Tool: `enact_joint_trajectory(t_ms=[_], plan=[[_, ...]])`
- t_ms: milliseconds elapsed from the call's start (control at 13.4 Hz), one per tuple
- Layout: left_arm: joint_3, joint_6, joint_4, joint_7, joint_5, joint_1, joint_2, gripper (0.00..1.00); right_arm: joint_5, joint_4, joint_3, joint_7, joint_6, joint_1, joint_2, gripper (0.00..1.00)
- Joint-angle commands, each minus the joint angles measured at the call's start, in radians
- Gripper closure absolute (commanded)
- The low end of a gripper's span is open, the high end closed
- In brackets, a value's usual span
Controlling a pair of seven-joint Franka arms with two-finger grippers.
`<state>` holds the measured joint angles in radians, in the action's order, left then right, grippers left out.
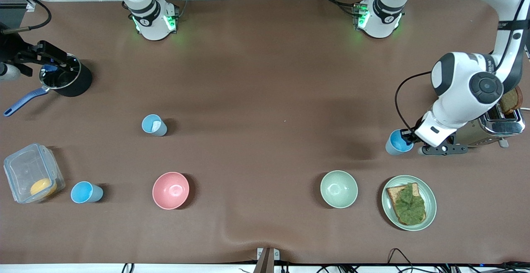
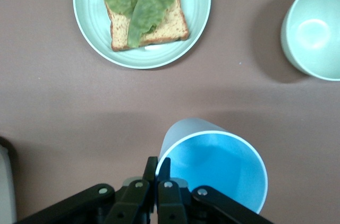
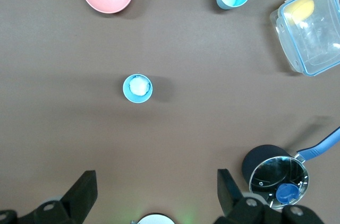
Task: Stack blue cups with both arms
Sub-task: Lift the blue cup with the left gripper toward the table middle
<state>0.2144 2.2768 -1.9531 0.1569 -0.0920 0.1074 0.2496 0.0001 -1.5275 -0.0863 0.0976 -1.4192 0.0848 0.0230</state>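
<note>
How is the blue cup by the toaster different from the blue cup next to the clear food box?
The cup by the toaster is pinched at its rim by the shut left gripper; the cup by the food box stands free, untouched. The first sits toward the left arm's end, the second toward the right arm's. Both are light blue and handleless.

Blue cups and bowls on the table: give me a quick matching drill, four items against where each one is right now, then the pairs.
Things:
1. blue cup with a white patch inside
2. plain blue cup
3. tilted blue cup
4. pale green bowl

Places:
A. beside the plate of toast
B. rim pinched in the shut left gripper
C. next to the clear container
D. standing alone, farther from the front camera than the pink bowl

Pairs: 1-D, 2-C, 3-B, 4-A
</note>
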Motion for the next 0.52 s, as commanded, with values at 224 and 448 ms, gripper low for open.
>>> enact_joint_trajectory(t_ms=[224, 448], plan=[[0.016, -0.048, 0.031, 0.015, -0.015, 0.009, -0.033, 1.0, 0.014, 0.015, 0.003, -0.01, 0.017, -0.003, 0.002, 0.0], [0.039, -0.065, 0.039, 0.016, -0.011, 0.011, -0.044, 1.0, 0.014, 0.015, 0.003, -0.01, 0.017, -0.003, 0.002, 0.0]])
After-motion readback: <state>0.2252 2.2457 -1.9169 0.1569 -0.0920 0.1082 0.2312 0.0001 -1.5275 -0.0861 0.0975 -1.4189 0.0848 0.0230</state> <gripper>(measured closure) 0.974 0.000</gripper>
